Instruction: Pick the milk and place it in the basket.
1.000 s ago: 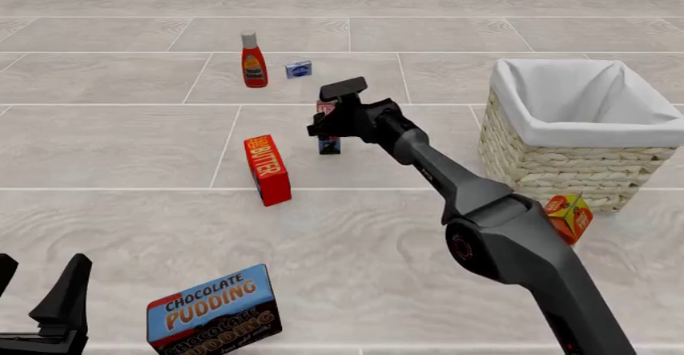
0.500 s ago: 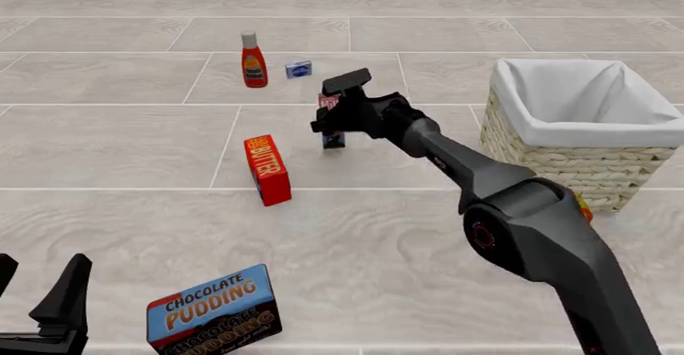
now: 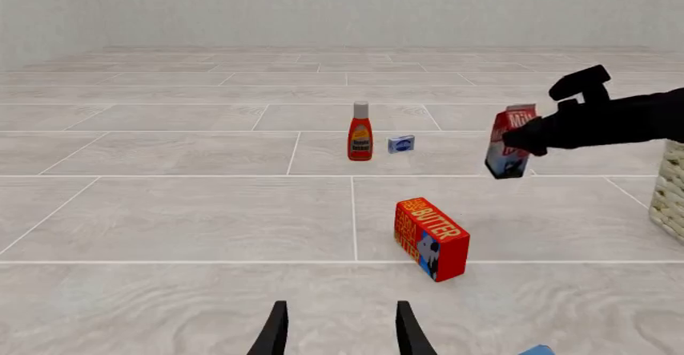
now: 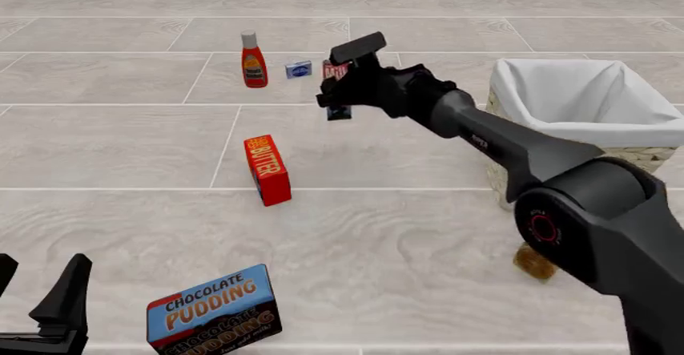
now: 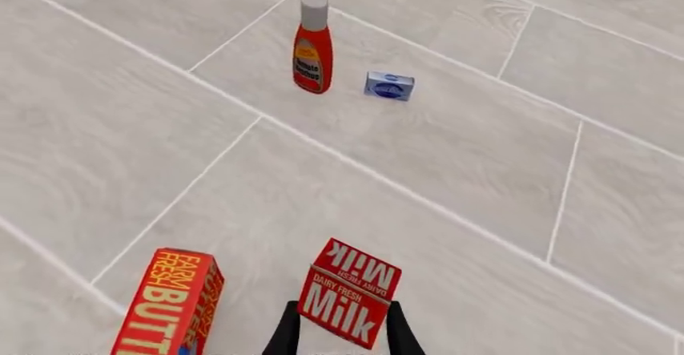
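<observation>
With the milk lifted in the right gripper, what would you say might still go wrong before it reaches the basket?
1. The milk hangs tilted in the right gripper, whose fingers hold only its middle part, so it might slip or rotate during the carry.
2. The basket has a high cloth-lined rim; a low approach could knock the carton against it.
3. The orange carton on the floor beside the basket sits under the right arm and could get bumped if the arm drops.

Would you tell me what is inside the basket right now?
Only the white cloth lining shows inside the basket. Its floor is hidden by the near wall and the right arm. The milk is still outside, held in the right gripper.
</observation>
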Controlling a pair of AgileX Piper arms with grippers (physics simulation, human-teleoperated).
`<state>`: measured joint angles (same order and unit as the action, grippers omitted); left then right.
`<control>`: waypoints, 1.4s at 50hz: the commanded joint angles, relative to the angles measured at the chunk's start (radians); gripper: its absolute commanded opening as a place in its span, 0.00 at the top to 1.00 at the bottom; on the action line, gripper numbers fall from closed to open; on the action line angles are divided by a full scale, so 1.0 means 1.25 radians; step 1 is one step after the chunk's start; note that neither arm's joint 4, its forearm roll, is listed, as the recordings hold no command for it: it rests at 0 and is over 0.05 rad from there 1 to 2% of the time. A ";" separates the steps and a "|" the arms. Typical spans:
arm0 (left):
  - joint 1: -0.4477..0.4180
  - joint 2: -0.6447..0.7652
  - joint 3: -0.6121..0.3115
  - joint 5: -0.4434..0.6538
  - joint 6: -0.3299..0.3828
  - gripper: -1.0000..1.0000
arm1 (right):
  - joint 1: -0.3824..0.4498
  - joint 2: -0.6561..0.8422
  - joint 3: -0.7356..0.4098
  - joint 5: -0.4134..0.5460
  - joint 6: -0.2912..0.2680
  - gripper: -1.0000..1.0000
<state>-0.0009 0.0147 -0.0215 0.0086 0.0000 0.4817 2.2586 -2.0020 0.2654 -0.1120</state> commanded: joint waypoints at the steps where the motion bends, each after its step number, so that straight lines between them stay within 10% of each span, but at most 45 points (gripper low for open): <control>1: 0.000 0.000 0.000 0.000 0.000 0.00 | 0.002 -0.120 0.076 -0.031 0.002 1.00; 70: 0.000 0.000 0.000 0.000 0.000 0.00 | -0.128 -0.531 0.374 -0.020 -0.029 1.00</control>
<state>-0.0009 0.0147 -0.0215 0.0086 0.0001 0.3599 1.6478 -1.5413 0.2365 -0.1649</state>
